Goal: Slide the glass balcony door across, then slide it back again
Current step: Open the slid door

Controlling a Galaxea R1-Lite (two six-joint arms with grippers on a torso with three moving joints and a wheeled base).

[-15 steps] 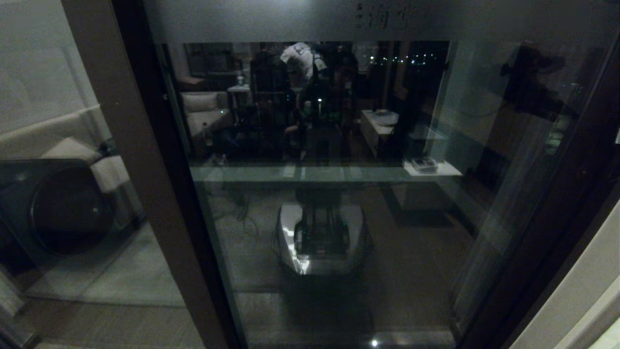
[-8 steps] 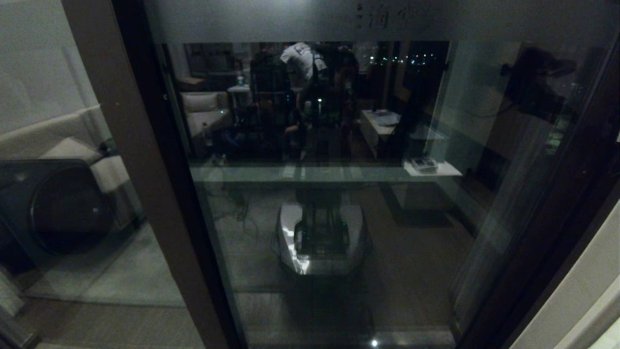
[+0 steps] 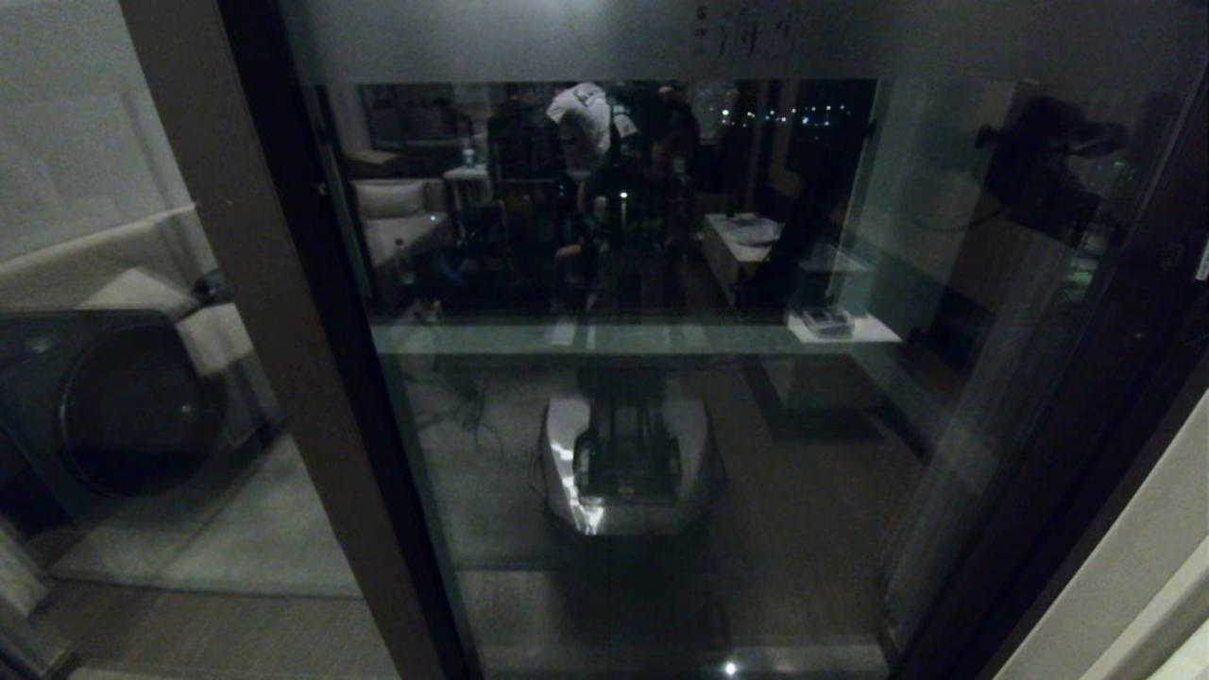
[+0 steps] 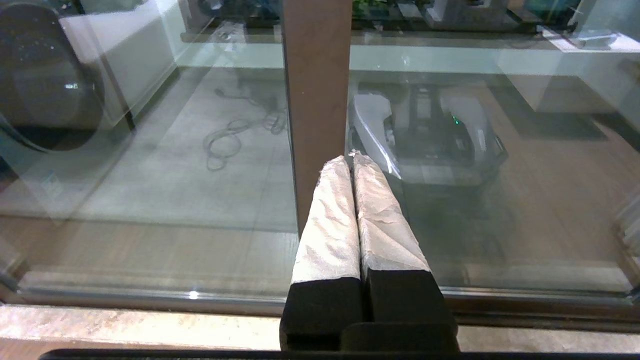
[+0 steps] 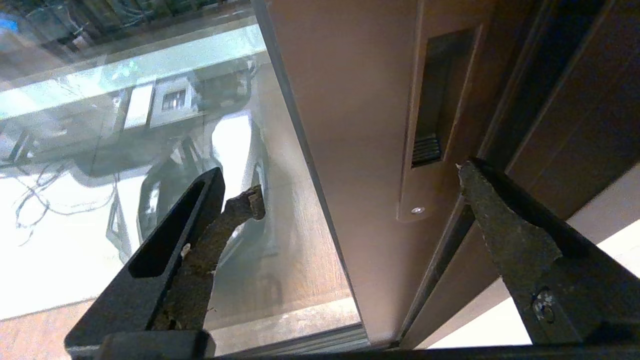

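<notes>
Right end effector [image 5: 357,182] spread wide before recessed handle [image 5: 432,100]; no grip yet.

Little changed over the last second: glass balcony door [image 3: 661,378] unmoved, filling the head view. Left end effector [image 4: 352,160] pressed together, empty, near brown upright [image 4: 315,90]. Washing machine [image 3: 104,406] behind glass; nothing blocking the handle.
</notes>
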